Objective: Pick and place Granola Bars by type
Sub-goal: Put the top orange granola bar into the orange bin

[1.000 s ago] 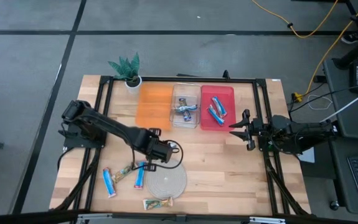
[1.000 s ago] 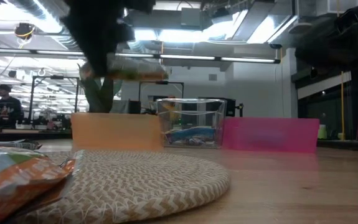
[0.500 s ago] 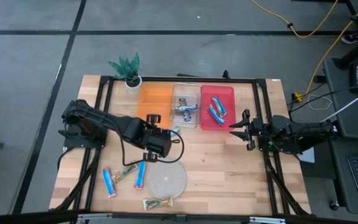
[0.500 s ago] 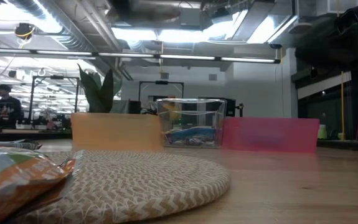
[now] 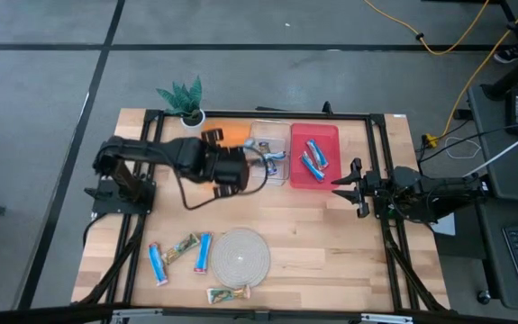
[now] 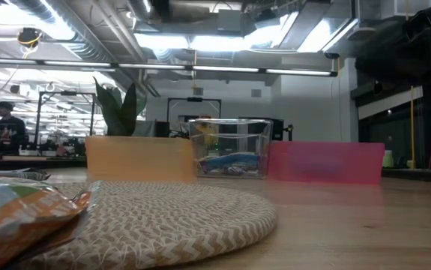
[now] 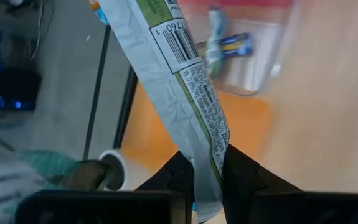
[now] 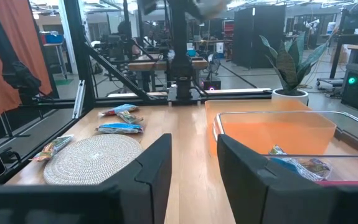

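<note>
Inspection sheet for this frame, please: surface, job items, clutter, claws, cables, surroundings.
Surface: wooden table inside a black frame.
Job's things: four granola bars loose by the woven mat; more in the clear bin and red bin; orange bin looks empty.
Clutter: potted plant at the far corner.
Grippers: left claw shut on a green-and-white bar above the orange bin; right claw open, waiting near the red bin.
Cables: yellow cable on the floor.
Surroundings: a person in the room behind.

The table (image 5: 331,243) is pale matt wood; the round mat (image 5: 242,256) is rough woven fibre; the bar (image 7: 191,106) wears crinkled glossy foil.
</note>
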Controlling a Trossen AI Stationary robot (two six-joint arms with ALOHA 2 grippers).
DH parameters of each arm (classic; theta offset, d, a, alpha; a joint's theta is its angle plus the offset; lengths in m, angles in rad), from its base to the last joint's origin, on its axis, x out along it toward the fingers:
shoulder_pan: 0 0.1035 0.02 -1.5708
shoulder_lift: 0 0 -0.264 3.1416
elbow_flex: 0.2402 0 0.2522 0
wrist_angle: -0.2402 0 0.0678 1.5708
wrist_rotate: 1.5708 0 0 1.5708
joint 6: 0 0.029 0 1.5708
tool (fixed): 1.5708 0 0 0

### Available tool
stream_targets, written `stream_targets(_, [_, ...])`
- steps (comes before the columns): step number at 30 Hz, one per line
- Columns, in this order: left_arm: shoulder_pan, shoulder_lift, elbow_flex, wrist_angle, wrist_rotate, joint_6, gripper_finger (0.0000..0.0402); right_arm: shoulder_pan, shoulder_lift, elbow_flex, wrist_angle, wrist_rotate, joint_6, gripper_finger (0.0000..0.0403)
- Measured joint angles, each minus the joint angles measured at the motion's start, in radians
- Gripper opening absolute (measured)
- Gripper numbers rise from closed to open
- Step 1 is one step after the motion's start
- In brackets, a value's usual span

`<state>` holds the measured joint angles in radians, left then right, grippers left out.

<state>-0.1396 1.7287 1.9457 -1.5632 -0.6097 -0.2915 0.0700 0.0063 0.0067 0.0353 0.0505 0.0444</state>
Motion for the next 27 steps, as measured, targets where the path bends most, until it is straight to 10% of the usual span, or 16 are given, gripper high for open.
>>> stream_targets(27, [0.45, 0.0, 0.0, 0.041, 0.065, 0.044, 0.0042, 0.0, 0.0, 0.0, 0.0, 0.0, 0.0, 0.0132])
